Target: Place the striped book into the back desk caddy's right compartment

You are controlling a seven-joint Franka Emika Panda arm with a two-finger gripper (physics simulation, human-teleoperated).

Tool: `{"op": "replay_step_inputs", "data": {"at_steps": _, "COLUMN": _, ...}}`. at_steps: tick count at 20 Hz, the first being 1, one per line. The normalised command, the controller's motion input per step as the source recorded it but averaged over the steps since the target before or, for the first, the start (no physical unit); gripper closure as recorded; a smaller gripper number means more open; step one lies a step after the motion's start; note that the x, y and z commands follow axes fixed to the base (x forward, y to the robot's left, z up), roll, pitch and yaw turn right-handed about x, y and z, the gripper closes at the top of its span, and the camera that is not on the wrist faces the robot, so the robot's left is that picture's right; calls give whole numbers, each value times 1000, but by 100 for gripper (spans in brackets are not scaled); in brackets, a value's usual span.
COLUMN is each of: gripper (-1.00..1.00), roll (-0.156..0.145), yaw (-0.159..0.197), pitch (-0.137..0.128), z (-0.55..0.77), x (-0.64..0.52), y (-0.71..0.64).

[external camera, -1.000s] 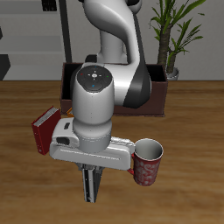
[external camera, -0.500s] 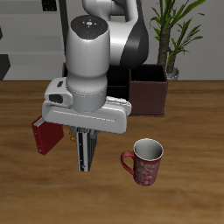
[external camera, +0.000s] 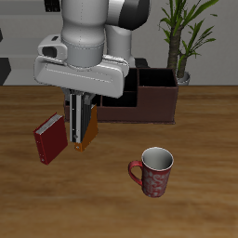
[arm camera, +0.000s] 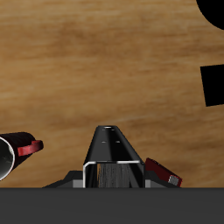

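Lifted higher and farther back, the gripper (external camera: 81, 125) carries the book (external camera: 82, 119). Its jaws clamp the thin, upright book with dark gray and black stripes.

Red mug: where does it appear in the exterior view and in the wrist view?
Exterior view: red mug right of centre, upright.
Wrist view: partly cut off, handle toward the held striped book.
Shared landmark: the red book, on the striped book's other side.

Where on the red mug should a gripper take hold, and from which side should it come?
Pinch the rim wall from above: the red mug stands upright with its mouth open. Keep clear of the handle, which juts sideways.
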Motion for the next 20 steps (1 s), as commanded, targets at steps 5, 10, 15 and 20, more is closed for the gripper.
{"op": "replay_step_inputs", "data": {"at_steps": 5, "gripper": 100, "roll": -17, "yaw": 24, "pitch": -38, "z": 328, "x": -503, "y": 102}}
{"op": "replay_step_inputs", "data": {"at_steps": 10, "gripper": 100, "roll": 27, "yaw": 36, "pitch": -33, "z": 142, "x": -337, "y": 118}}
{"op": "replay_step_inputs", "data": {"at_steps": 15, "gripper": 100, "roll": 7, "yaw": 30, "pitch": -18, "z": 188, "x": -367, "y": 93}}
{"op": "replay_step_inputs", "data": {"at_steps": 20, "gripper": 100, "roll": -1, "yaw": 13, "pitch": -11, "z": 186, "x": -355, "y": 78}}
